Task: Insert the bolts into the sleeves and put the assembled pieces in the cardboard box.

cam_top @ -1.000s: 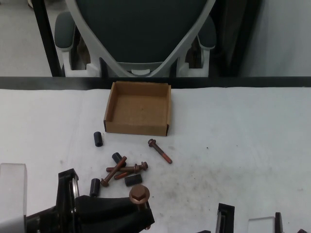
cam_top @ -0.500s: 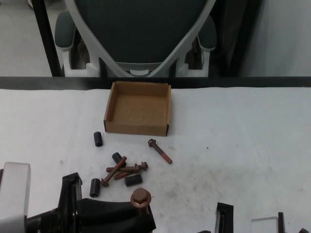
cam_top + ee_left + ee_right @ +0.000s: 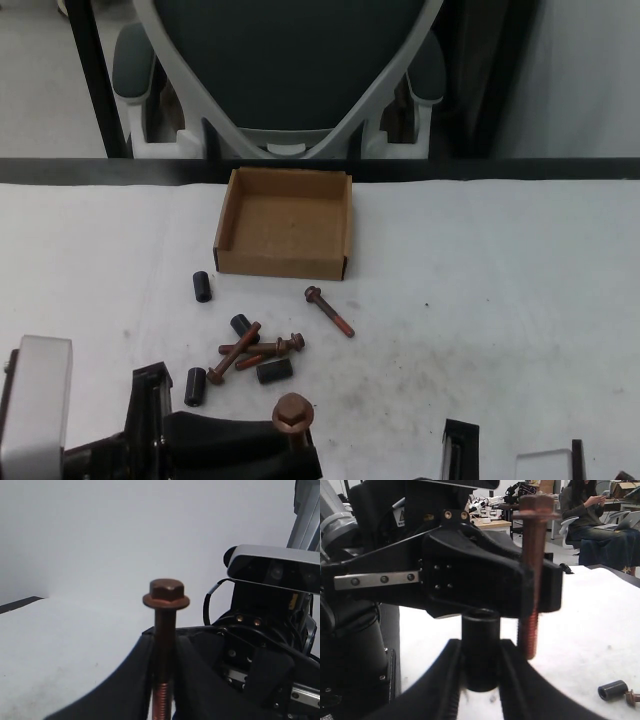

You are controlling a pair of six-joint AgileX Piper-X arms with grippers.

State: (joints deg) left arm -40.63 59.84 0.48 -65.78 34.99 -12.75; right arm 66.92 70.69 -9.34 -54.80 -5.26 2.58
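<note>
Bolt (image 3: pixel 165 610) and sleeve (image 3: pixel 480 645) held at the bench's (image 3: pixel 500 300) near edge.
Left gripper (image 3: pixel 162 680) clamps the bolt upright; right gripper (image 3: pixel 480 675) grips the sleeve.

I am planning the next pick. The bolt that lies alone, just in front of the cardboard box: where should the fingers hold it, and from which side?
Probably the middle of the shank of the lone bolt, from straight above. It lies flat and slanted on the bench, head toward the cardboard box, nothing touching it, so closing across the shank looks easy.
</note>
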